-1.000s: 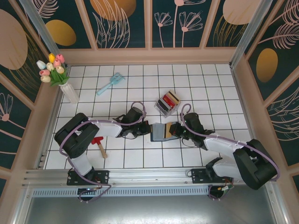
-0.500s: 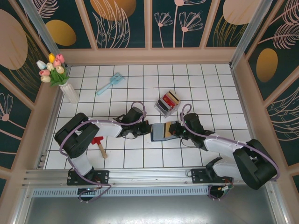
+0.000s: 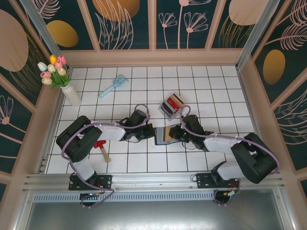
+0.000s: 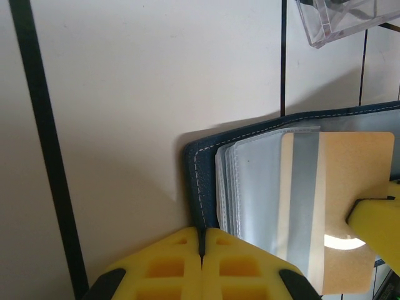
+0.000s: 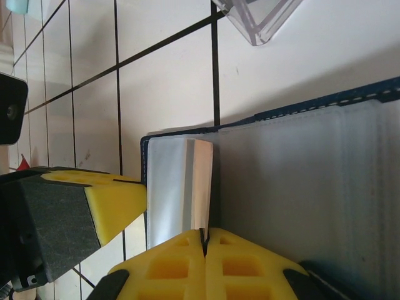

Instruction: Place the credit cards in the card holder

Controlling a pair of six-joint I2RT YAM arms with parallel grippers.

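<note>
Mid-frame in the top view, the left gripper [image 4: 201,249] is closed on the edge of the floppy navy card holder [image 4: 199,164], the right gripper [image 5: 205,240] closed on the tan credit card [image 4: 353,175], likely light, stiff and slick, best pinched by its outer long edge.

White-tile worktop [image 3: 144,163] w/ dark grid lines. Navy-blue card holder [image 4: 195,181], pale stitching, cloudy grey-clear sleeves inside. One tan-gold card [image 4: 359,162] w/ a grey stripe. Yellow pads, dark backing on left hand [image 4: 202,244] & right hand [image 5: 205,240]. Clear rack [image 3: 165,111] w/ red, black & gold cards [image 3: 173,102]. Light-blue brush [image 3: 113,86]. Red-headed tool [image 3: 101,147], wood-tan handle. White vase [image 3: 73,96]; tulips [image 3: 53,69] pink, yellow, white, pale blue. Dark teal walls [image 3: 168,24] w/ gold ovals, peach leaf line art, tan frames. Black & white arms [image 3: 103,130], lilac cables.
</note>
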